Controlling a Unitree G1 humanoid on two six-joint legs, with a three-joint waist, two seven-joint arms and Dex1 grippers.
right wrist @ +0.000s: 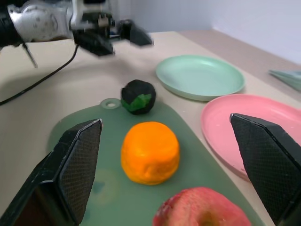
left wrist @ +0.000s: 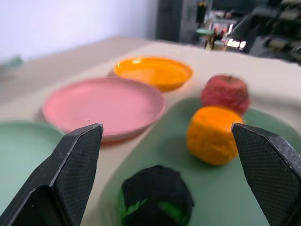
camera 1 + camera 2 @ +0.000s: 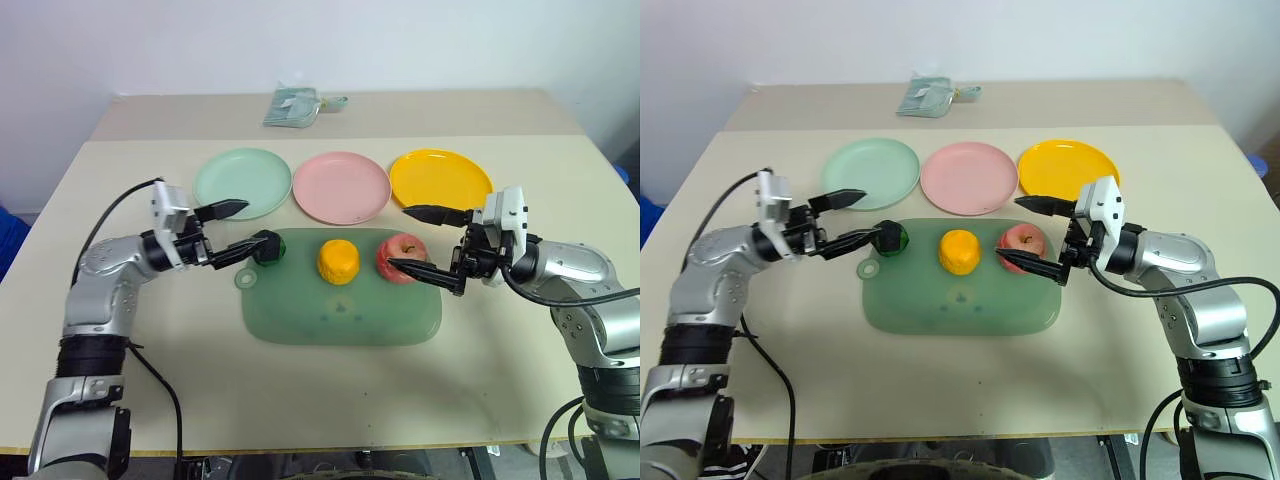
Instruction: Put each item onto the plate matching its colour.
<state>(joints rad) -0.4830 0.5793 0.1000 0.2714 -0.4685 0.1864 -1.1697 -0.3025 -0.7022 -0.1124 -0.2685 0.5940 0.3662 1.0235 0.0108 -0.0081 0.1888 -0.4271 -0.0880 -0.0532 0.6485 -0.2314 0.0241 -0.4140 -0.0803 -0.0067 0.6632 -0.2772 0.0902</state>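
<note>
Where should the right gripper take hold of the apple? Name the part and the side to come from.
Grip the red apple across its round middle, below the stem. Come level from its right, where the open right gripper hovers above it; the yellow-orange fruit blocks the other side.

Green-and-black ball [image 1: 138, 96], orange fruit [image 1: 150, 152] and red apple [image 1: 202, 208] sit on the green board [image 1: 80, 141].

Translucent green board [image 3: 340, 318] lies mid-table (handle hole at its left); folded pale cloth [image 3: 292, 106] sits far back.
</note>
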